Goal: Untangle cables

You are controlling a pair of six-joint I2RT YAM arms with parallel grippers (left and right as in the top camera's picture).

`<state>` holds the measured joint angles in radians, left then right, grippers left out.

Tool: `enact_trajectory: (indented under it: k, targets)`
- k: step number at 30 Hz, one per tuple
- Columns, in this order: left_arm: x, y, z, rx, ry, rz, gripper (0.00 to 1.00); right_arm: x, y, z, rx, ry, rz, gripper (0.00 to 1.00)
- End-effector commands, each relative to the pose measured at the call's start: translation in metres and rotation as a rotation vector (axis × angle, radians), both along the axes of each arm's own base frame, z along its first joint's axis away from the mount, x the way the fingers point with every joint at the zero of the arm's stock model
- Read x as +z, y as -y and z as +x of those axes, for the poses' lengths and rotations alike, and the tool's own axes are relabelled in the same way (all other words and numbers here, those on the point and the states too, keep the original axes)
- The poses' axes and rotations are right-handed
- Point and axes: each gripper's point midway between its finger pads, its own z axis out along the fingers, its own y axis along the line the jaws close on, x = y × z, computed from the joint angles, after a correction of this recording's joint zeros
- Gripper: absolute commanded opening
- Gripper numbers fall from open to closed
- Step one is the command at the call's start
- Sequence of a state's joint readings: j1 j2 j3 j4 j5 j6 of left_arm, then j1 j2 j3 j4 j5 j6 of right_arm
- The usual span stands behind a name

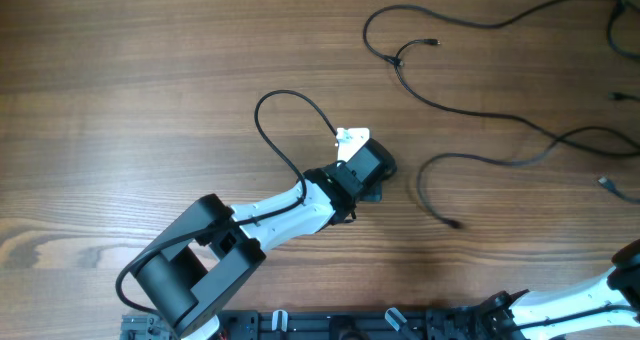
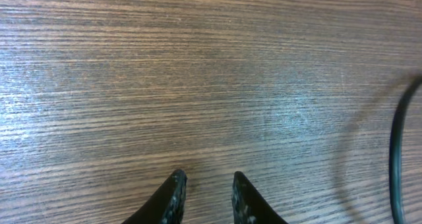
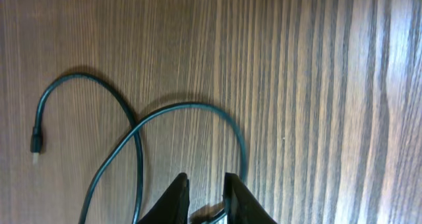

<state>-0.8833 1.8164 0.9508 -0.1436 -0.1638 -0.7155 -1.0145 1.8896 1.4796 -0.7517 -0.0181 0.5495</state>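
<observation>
The left gripper (image 2: 206, 184), narrowly parted and empty over bare worktop (image 2: 198, 66), has the cables (image 1: 397, 58) to its right, the nearest plug (image 1: 454, 223) close by, its cord running on rightward.

Black cables (image 3: 140, 158) on wooden table (image 1: 150, 100)

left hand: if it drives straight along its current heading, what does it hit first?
Most likely the brown wooden tabletop: the left hand tilts down at bare wood. The thin black cable lies off to its right, outside that line. Depth is unclear.
</observation>
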Motion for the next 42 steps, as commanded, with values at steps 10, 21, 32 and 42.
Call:
enact_trajectory:
  k: [10,21,32,42]
  targets:
    - [-0.006,-0.005,0.002,0.009,0.003,0.027,0.33,0.007,-0.009,0.017,0.102,0.027,-0.012,0.64]
    - [-0.004,-0.013,0.013,0.042,-0.017,-0.007,1.0,-0.053,-0.055,0.035,0.12,-0.087,0.178,0.8]
    - [-0.004,-0.014,0.015,0.031,-0.085,-0.079,1.0,-0.063,-0.068,0.03,0.195,-0.152,0.21,1.0]
    - [-0.004,-0.014,0.015,0.031,-0.085,-0.079,1.0,-0.065,-0.073,0.001,-0.111,-0.238,0.251,0.99]
